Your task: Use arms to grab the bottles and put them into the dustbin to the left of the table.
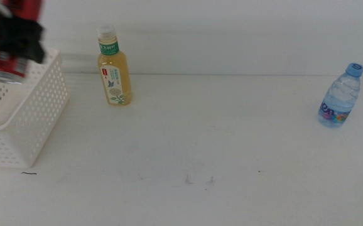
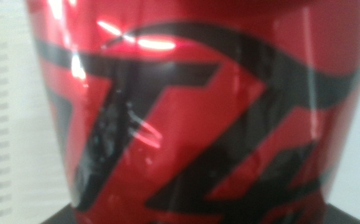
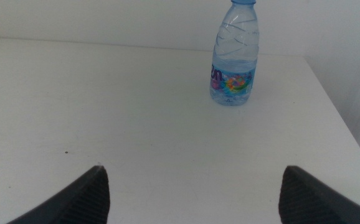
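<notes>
— While the left gripper (image 1: 9, 37) hangs over the dustbin (image 1: 40, 119) at the far left of the table (image 1: 232, 138), what is it carrying?

— The red can (image 1: 2, 66), clamped between its jaws above the dustbin's open top. In the left wrist view the can (image 2: 192, 118) fills nearly everything, red with black lettering.

— And moving right?

— The tea bottle (image 1: 113, 66) stands upright just beside the dustbin, on its right, at the far edge of the table, white cap on. A few small dark marks (image 1: 197, 181) sit near the middle front.

— Further right?

— The water bottle (image 1: 341, 95) stands upright near the far right corner, blue cap on. The right gripper (image 3: 192, 196) faces it from well apart, jaws spread wide, holding nothing; the bottle (image 3: 234, 56) shows beyond them.
</notes>
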{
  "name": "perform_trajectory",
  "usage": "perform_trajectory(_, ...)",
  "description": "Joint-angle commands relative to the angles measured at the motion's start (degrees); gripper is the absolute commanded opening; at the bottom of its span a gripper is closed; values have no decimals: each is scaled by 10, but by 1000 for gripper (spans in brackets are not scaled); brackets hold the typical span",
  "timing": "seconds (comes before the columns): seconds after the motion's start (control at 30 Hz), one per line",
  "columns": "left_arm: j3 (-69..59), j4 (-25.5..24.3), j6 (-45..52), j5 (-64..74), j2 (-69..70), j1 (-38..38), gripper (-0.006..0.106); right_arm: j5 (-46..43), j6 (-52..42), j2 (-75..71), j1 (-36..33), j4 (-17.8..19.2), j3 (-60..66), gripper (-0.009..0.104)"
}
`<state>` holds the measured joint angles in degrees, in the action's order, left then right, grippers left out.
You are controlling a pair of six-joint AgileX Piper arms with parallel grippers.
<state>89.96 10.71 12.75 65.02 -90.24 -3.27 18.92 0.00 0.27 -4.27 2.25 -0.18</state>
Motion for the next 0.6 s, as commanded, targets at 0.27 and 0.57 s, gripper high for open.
perform_trajectory(0.27,140,8,108,49,-178,-142,14,-9,-3,-3,3,3,2,92)
perform_trajectory(0.57,141,-33,130,27,-257,-151,14,-9,-3,-3,3,3,2,92)
